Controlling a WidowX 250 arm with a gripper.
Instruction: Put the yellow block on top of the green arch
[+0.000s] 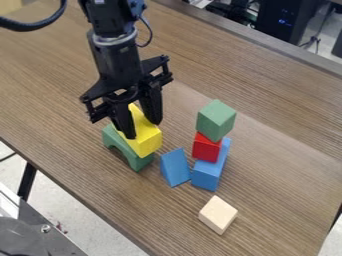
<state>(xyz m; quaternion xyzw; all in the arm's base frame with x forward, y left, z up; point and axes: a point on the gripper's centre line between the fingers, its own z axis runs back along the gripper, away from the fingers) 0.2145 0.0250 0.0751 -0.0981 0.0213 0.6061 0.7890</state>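
Observation:
The black gripper hangs down at the left of centre, its two fingers on either side of the yellow block and closed against it. The long yellow block lies over the green arch, covering much of its top; whether it touches the arch is hard to tell. The arch stands on the wooden table with its curved opening facing the lower left.
Right of the arch are a blue wedge and a blue block, with a red block and a green cube stacked there. A pale wooden block lies nearer the front. The table edge runs along the lower left.

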